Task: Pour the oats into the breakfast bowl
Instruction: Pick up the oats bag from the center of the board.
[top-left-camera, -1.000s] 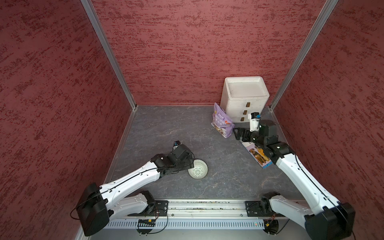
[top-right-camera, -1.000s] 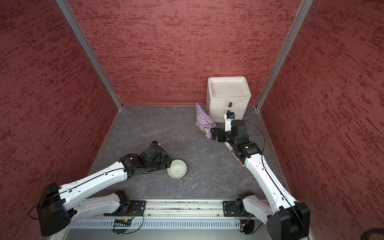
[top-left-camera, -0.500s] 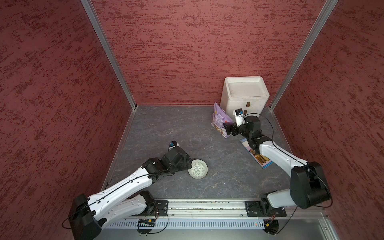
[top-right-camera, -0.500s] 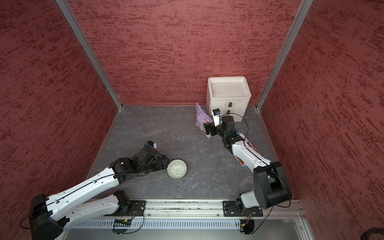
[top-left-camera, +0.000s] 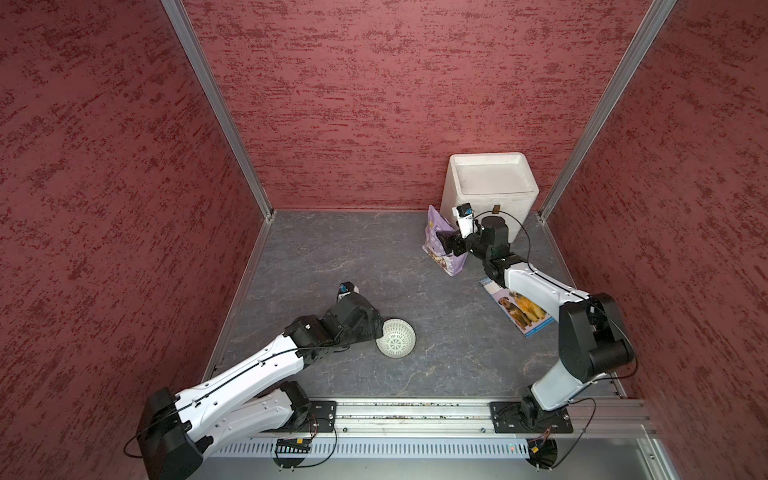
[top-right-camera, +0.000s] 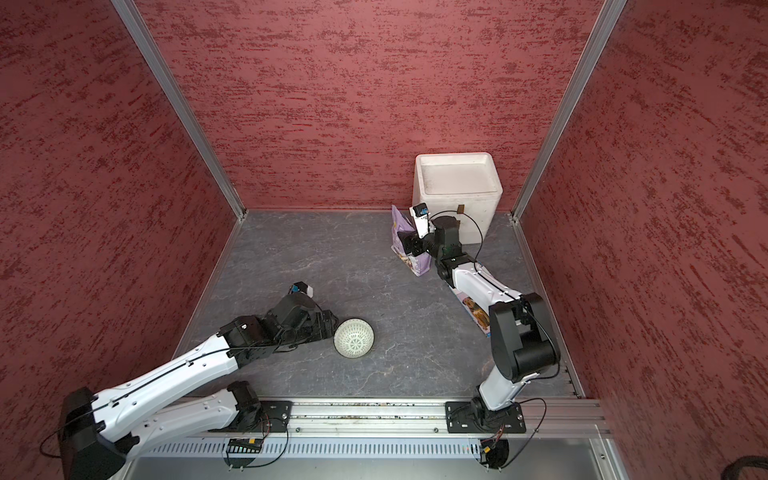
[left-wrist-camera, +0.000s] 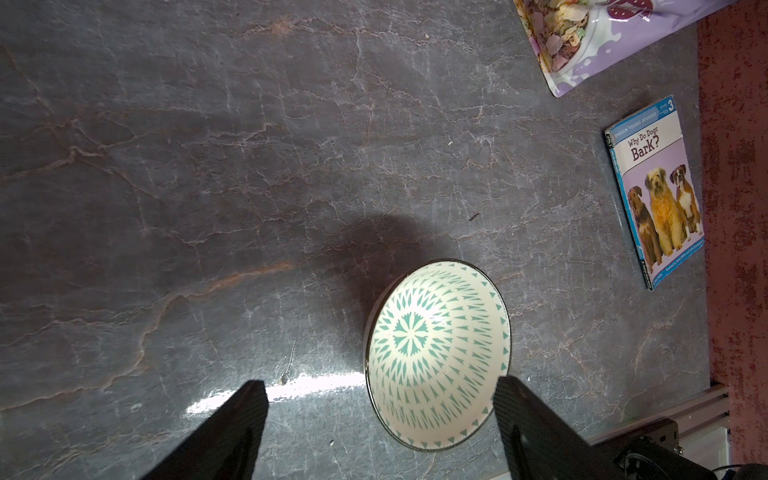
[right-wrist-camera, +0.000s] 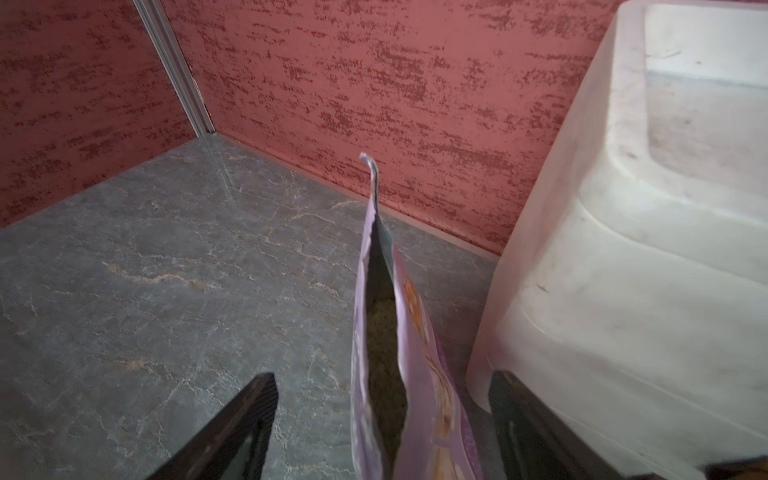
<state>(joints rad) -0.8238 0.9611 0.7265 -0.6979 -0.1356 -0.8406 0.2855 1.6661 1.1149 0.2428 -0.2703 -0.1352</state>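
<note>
One change: the right gripper (right-wrist-camera: 382, 376), jaws spread and empty, now straddles the oats pouch (right-wrist-camera: 419, 374) at the table (top-left-camera: 374, 257)'s far-right corner, ready to grasp.

Bowl (left-wrist-camera: 438, 353): cream, teal triangle rings, dark rim.
Pouch (right-wrist-camera: 419, 365): lilac, cereal picture.
Oats (right-wrist-camera: 382, 328): seemingly pale beige, dim inside.
Book (left-wrist-camera: 656, 187): blue border, lilac ground, three brown and golden dogs.
Box (top-left-camera: 488, 183): white.
Worktop (left-wrist-camera: 208, 166): dark grey, pale veining.
Walls (top-left-camera: 374, 104): mottled red.
</note>
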